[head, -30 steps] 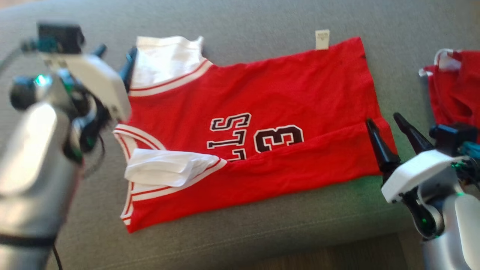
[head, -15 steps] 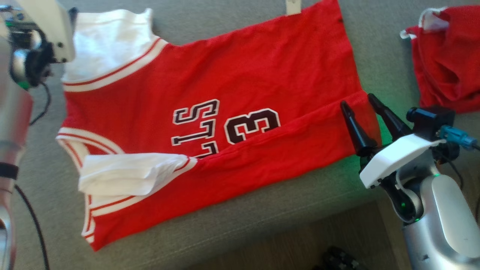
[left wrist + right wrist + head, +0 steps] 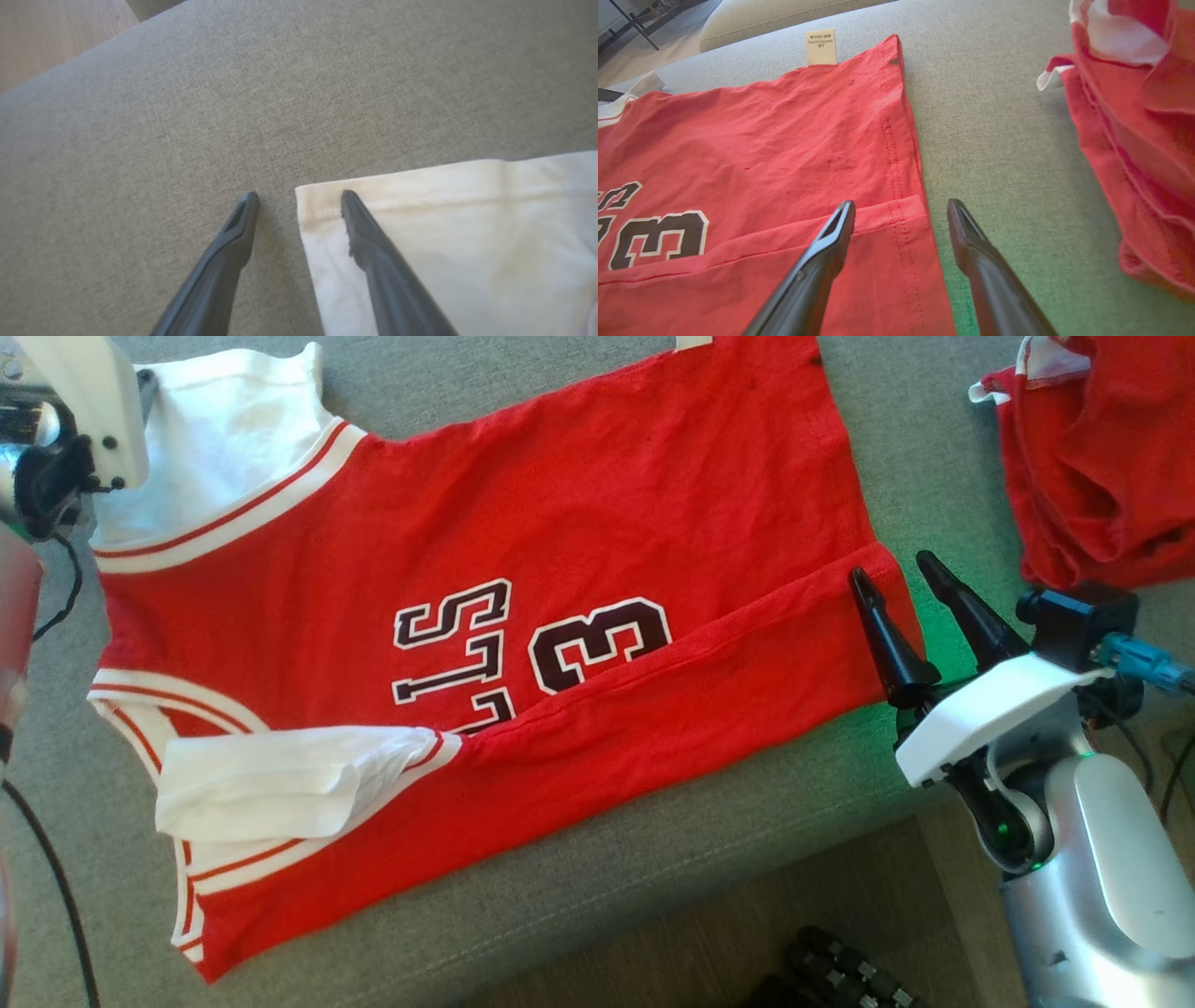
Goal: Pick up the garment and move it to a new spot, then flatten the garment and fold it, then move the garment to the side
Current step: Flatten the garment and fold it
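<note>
Red jersey (image 3: pixel 579 551), near edge folded over, on couch (image 3: pixel 597 887)

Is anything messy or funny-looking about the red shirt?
Yes. The red shirt has its near edge folded over, hiding part of the black letters and number. The white sleeve there lies creased on top. A second red garment sits crumpled to the right.

Garment (image 3: pixel 560 523) lying spread on sofa seat (image 3: pixel 560 915), near side folded over itself. Second garment (image 3: pixel 1102 457) sitting well apart, far right. Right gripper (image 3: pixel 889 565) straddling first garment's right edge; left gripper (image 3: pixel 299 193) straddling its far-left corner.
</note>
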Robot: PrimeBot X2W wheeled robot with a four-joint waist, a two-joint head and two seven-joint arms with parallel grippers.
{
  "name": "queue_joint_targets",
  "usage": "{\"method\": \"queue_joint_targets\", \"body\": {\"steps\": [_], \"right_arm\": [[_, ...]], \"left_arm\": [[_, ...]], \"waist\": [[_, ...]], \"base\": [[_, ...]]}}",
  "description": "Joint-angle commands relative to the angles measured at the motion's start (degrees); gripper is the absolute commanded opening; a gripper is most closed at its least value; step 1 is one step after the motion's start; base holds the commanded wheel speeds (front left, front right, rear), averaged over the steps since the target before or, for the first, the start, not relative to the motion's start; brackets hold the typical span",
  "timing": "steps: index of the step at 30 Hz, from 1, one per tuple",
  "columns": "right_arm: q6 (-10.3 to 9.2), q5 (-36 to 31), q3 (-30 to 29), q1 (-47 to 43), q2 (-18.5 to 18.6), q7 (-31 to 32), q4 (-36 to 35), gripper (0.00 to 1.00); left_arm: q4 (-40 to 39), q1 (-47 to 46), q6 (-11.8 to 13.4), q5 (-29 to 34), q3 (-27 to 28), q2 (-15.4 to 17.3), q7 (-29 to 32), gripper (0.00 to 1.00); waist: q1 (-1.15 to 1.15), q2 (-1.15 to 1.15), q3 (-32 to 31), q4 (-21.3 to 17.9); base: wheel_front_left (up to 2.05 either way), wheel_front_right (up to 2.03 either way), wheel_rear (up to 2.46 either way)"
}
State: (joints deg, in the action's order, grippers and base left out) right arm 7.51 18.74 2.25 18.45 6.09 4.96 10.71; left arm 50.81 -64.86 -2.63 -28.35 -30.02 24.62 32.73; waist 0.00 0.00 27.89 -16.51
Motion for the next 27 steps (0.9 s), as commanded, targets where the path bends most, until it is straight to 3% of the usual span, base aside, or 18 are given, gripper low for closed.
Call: {"method": "queue_joint_targets", "body": {"steps": [1, 2, 3, 9, 16, 27], "right_arm": [[-0.02, 0.3, 1.0, 1.0, 0.9, -0.6, -1.6, 1.0], [-0.02, 0.4, 1.1, 1.2, 1.0, -0.6, -1.6, 1.0], [-0.02, 0.4, 1.1, 1.5, 1.1, -0.5, -1.6, 1.0], [-0.02, 0.0, 0.8, 5.6, 1.3, 1.2, -0.6, 1.0], [-0.02, -0.8, -0.3, 18.3, -0.2, 8.4, 6.8, 1.0], [-0.02, -3.8, 0.2, 35.4, -1.8, 15.3, 25.9, 1.0]], "left_arm": [[-0.3, -2.0, -0.5, 0.0, 0.9, 2.6, 0.7, 0.4], [0.0, -2.0, -0.8, -0.1, 0.8, 2.5, 0.9, 0.06], [0.2, -2.1, -1.1, -0.3, 0.8, 2.4, 0.9, 0.0], [0.0, -3.1, -1.3, 0.4, 0.5, 2.8, -4.5, 0.0], [0.5, -4.7, -2.2, 1.1, -0.6, 1.6, -9.2, 0.0], [1.2, -6.5, -3.6, 1.0, -2.4, -0.2, -12.8, 0.0]], "waist": [[0.0, 0.0, -0.1, 0.1], [0.0, 0.0, -0.1, 0.1], [0.0, 0.0, -0.1, 0.1], [0.0, 0.0, -0.1, 0.4], [0.0, 0.0, -0.3, 2.3], [0.0, 0.0, 0.0, 5.1]], "base": [[0.0, 0.0, 0.0], [0.0, 0.0, 0.0], [0.0, 0.0, 0.0], [0.0, 0.0, 0.0], [0.0, 0.0, 0.0], [0.0, 0.0, 0.0]]}}
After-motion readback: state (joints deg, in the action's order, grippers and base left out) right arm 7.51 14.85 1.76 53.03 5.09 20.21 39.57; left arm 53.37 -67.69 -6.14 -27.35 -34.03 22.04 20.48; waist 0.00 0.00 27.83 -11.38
